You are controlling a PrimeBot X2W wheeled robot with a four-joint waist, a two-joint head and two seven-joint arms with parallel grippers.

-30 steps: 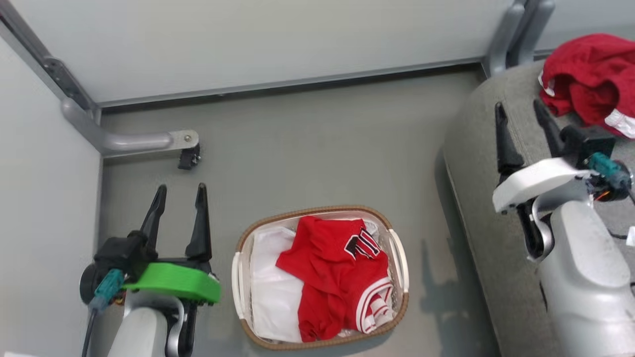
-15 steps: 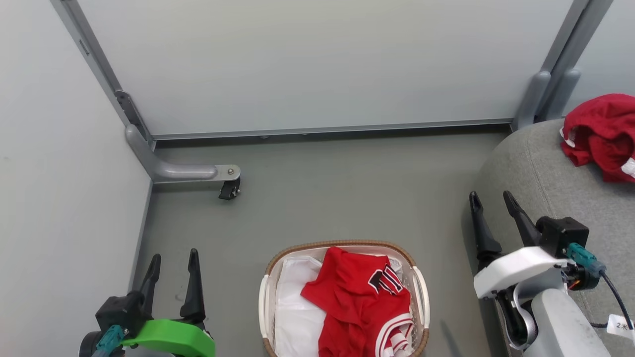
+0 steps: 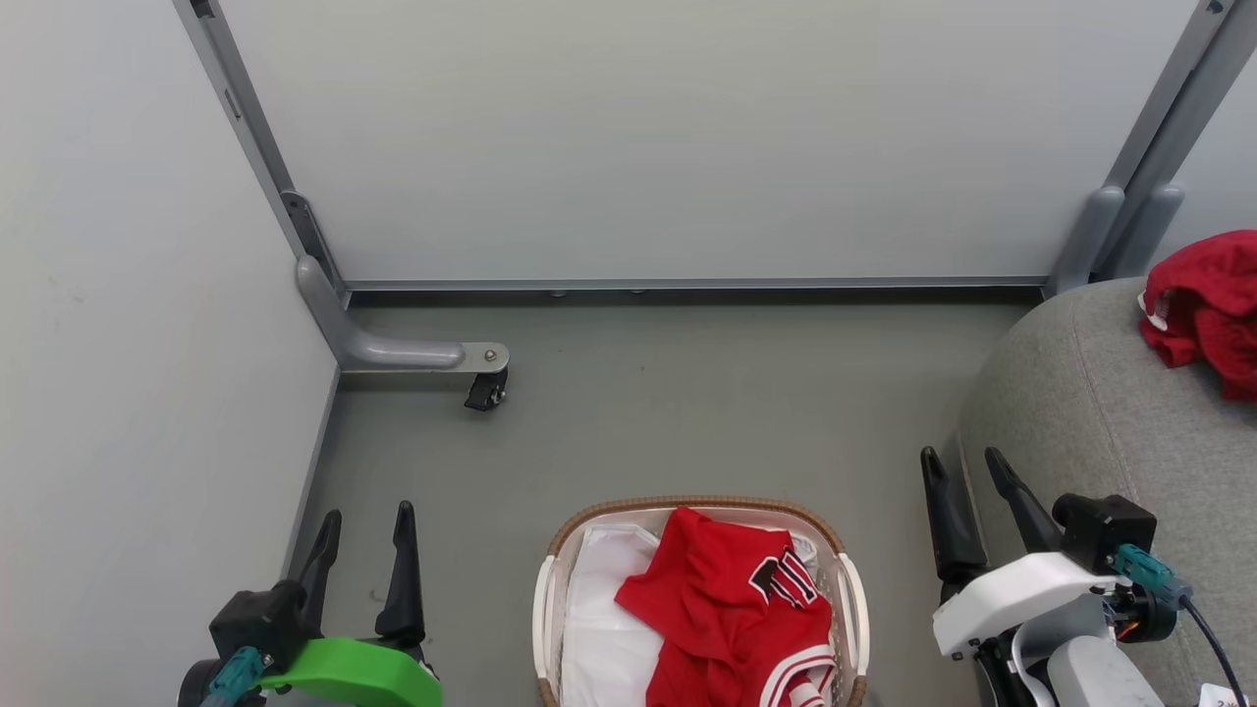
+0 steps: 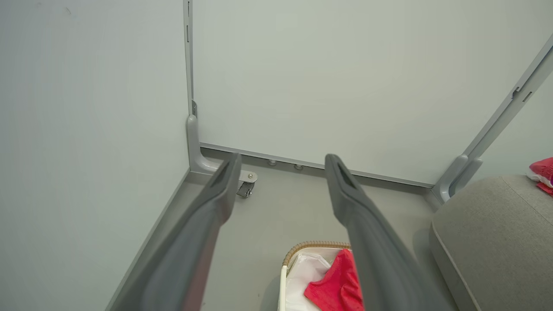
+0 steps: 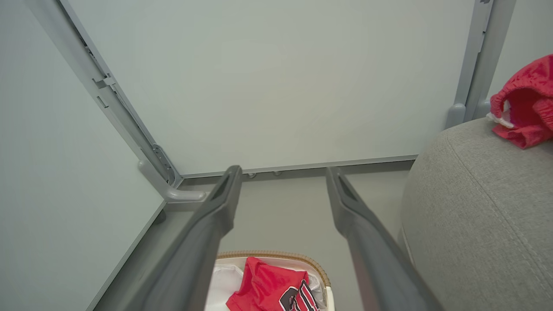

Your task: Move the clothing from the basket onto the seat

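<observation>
A red jersey (image 3: 737, 609) with white stripe trim and a black-and-white patch lies in the white basket (image 3: 845, 599) with the brown woven rim, over a white liner (image 3: 599, 628). A second red garment (image 3: 1203, 309) lies crumpled on the grey seat (image 3: 1090, 412) at the right. My left gripper (image 3: 363, 520) stands open and empty left of the basket, above the floor. My right gripper (image 3: 957, 466) is open and empty at the seat's left edge, right of the basket. The right wrist view shows the jersey (image 5: 270, 287), the seat (image 5: 475, 216) and the garment (image 5: 525, 101) on it.
Pale partition walls (image 3: 638, 137) close the back and left. A grey bracket foot with a black caster (image 3: 484, 391) juts onto the grey floor (image 3: 687, 403) at the left corner. Another post (image 3: 1120, 226) stands by the seat's far end.
The head camera has tilted up, so the basket and the seat sit lower in the picture. Both grippers stay open and empty; the right one has drawn back from the red garment.
</observation>
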